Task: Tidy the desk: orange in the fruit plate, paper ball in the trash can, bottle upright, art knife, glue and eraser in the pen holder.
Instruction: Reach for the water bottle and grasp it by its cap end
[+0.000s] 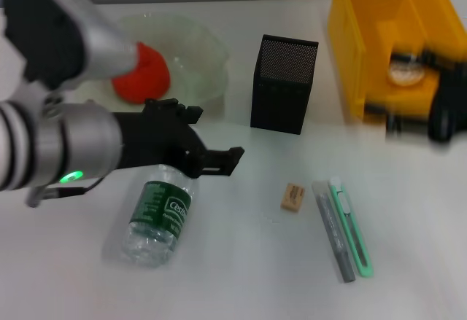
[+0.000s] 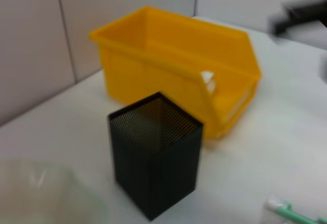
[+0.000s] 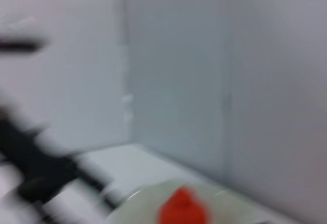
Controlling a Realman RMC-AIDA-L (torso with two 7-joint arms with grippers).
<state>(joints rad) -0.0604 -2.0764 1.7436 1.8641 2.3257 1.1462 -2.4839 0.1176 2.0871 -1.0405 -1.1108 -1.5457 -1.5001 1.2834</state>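
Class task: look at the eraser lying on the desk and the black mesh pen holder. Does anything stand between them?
Nothing visible does. The small tan eraser lies on bare white desk in front of the black mesh pen holder; the green art knife lies off to its side.

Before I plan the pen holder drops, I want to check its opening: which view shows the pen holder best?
The left wrist view: the pen holder stands close and whole, its open top in sight. The head view shows it smaller, from above, between the fruit plate and the yellow bin. The right wrist view does not show it.
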